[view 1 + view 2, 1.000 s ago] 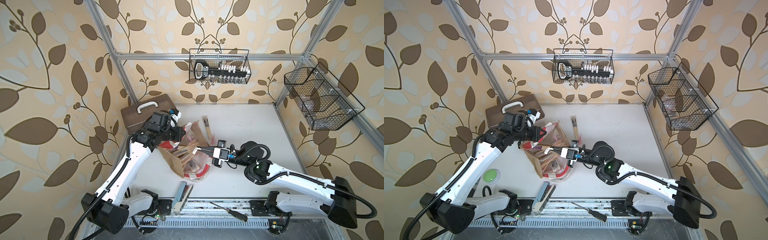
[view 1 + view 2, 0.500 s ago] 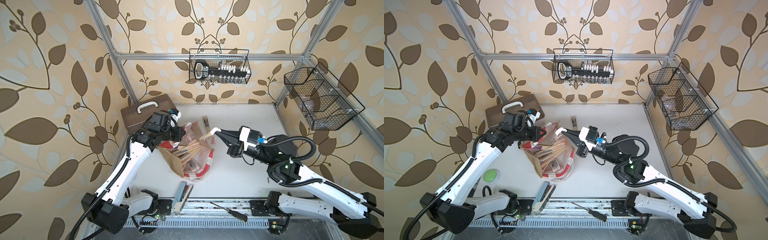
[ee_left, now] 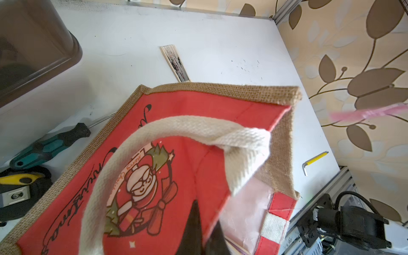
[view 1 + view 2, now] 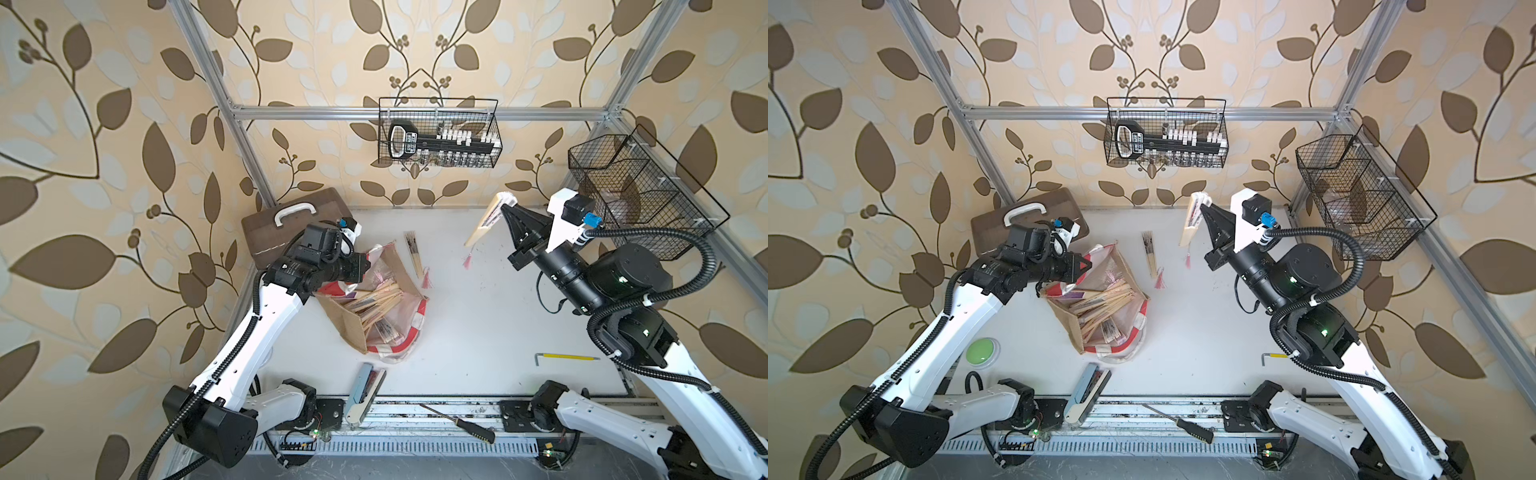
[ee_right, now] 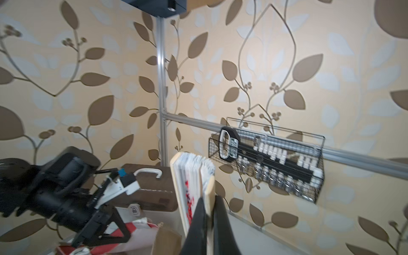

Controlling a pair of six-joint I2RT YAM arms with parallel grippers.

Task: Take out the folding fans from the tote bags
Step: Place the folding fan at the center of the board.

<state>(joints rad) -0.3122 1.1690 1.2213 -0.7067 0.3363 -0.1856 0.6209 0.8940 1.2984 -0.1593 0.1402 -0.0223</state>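
The tote bag (image 4: 353, 328) (image 4: 1073, 328) lies open on the white table, left of centre, with several folding fans (image 4: 376, 303) (image 4: 1100, 305) inside. My left gripper (image 4: 365, 266) (image 4: 1086, 264) (image 3: 206, 220) is shut on the bag's red panel (image 3: 176, 123) at its rim, under the white handle (image 3: 198, 130). My right gripper (image 4: 505, 208) (image 4: 1203, 206) (image 5: 208, 205) is raised at the back right, shut on one pale fan (image 4: 488, 220) (image 4: 1192, 220) (image 5: 189, 174) whose pink tassel (image 4: 467, 261) hangs free. Another fan (image 4: 414, 253) (image 4: 1150, 253) (image 3: 175, 63) lies on the table behind the bag.
A brown case (image 4: 286, 224) with a white handle stands at the back left. A light-blue tool (image 4: 363, 390) and a screwdriver (image 4: 461, 422) lie at the front edge, a yellow hex key (image 4: 565, 356) at the front right. Wire baskets (image 4: 438, 137) (image 4: 640, 195) hang on the walls.
My right gripper has pulled a fan out of the bag, lifting it up and away to the back right. The left arm has held still on the bag.
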